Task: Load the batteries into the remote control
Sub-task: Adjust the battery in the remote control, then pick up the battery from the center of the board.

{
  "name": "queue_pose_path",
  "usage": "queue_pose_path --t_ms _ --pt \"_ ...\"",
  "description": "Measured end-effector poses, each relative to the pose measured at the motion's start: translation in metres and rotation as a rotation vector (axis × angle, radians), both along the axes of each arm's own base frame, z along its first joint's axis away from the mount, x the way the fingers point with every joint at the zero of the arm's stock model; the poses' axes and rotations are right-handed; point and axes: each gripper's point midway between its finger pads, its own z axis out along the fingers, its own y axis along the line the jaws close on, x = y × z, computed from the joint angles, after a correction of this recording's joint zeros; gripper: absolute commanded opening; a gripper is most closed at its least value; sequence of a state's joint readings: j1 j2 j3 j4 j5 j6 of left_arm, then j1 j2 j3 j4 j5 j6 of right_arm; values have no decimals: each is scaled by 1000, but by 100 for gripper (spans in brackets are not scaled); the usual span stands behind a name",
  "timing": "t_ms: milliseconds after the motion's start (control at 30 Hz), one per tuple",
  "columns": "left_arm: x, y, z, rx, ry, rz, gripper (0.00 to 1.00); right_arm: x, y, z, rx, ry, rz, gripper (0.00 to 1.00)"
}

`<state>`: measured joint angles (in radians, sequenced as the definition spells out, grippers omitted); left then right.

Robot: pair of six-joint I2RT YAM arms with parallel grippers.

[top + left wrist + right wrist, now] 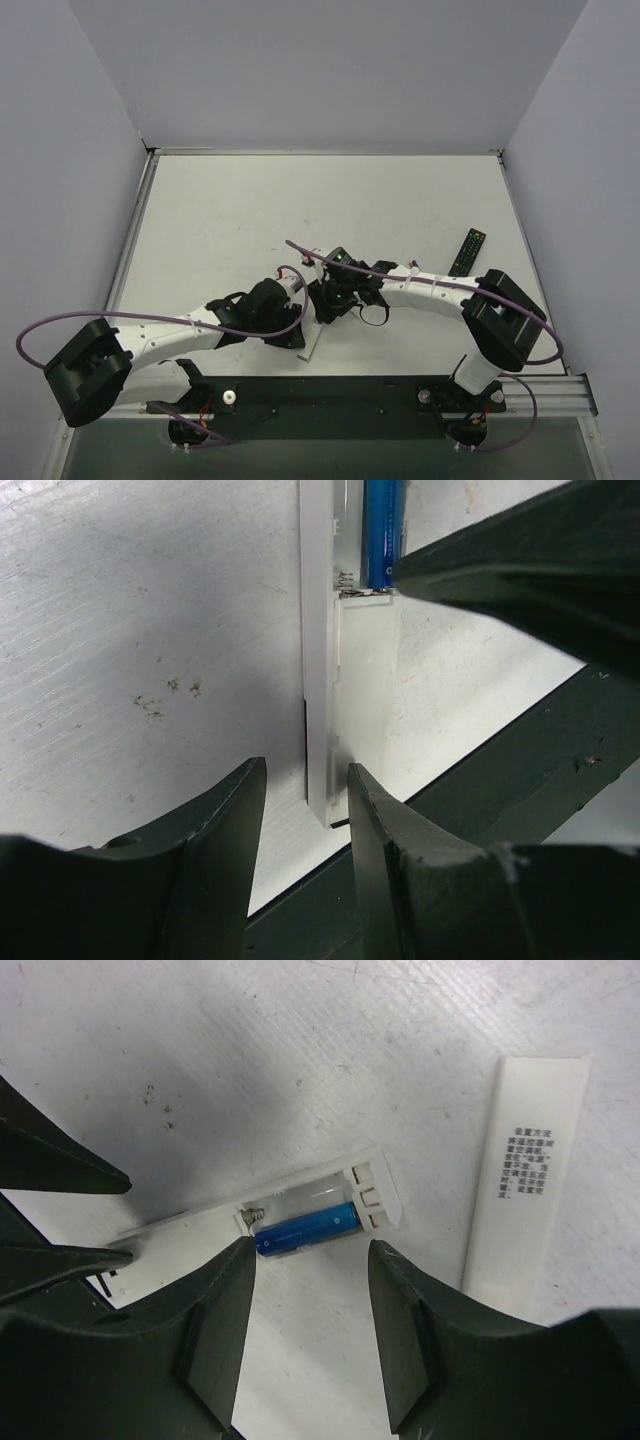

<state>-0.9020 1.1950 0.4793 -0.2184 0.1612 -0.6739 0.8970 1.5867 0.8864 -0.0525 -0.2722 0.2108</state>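
Observation:
The white remote control (200,1222) lies on the table with its battery bay open. One blue battery (305,1230) sits in the nearer slot; the far slot shows only a spring. The second battery seems to be beside my right forearm in the top view. My right gripper (310,1295) is open and empty, its fingers hanging just above the loaded battery. My left gripper (305,815) is open and straddles the remote's (322,680) other end; the right finger touches it and the left finger stands apart. The battery (381,530) shows at the top there. In the top view both grippers (292,338) (335,300) meet over the remote (312,346).
The remote's white battery cover (525,1160), with printed text, lies loose to the right of the bay. A black remote with coloured buttons (467,252) lies at the far right. The dark front rail (520,770) of the table runs close behind the remote's end.

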Motion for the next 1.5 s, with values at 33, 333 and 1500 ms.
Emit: queue_pose_path --t_ms 33,333,1500 --pt "0 0 0 0 0 0 48 -1 1 -3 -6 0 3 44" --pt "1 1 0 4 -7 9 48 -2 0 -15 -49 -16 -1 34" --pt "34 23 35 -52 -124 151 68 127 -186 58 -84 -65 -741 35"
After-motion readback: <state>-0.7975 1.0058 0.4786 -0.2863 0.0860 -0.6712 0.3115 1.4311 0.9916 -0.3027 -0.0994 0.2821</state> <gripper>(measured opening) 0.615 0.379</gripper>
